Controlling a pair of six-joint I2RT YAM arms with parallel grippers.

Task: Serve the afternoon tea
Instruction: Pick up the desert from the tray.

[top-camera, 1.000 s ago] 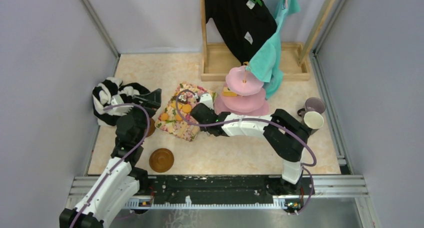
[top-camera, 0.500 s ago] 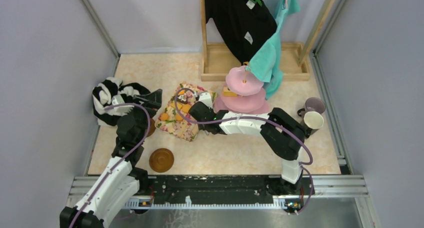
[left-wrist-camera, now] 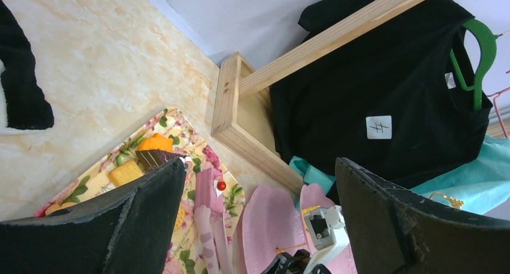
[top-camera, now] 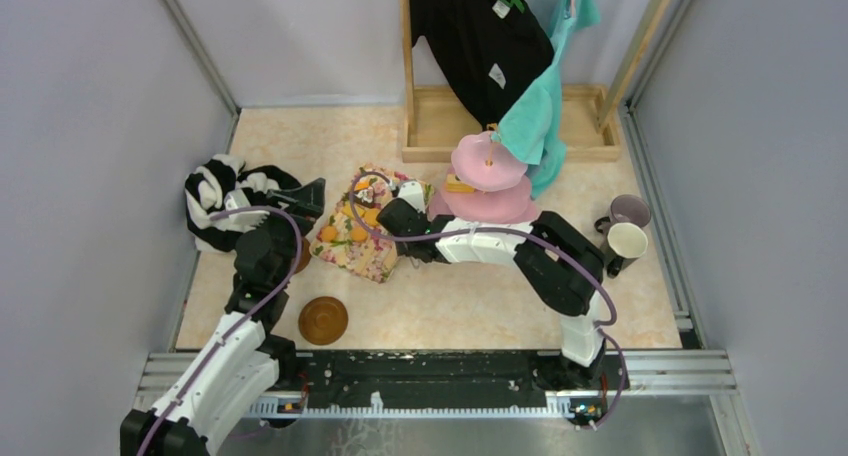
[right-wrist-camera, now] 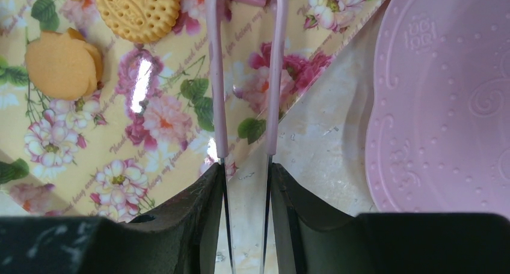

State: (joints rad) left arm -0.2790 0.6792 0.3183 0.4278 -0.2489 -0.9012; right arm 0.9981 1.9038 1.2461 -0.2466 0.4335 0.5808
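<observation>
The floral-print cloth at centre frame is yellow with pink roses and green leaves. The plastic three-tier cake stand and thin plastic tongs are pink. The striped garment, at left, is black-and-white, and the counter is beige marble.

Cake stand, perhaps its lowest tier, and tongs run off-frame.

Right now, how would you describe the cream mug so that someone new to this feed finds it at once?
Look to the right side of the table, beyond the pink cake stand, where two mugs stand close together. The cream mug is the paler one, nearer the arms' bases; the lilac mug sits just behind it.
</observation>
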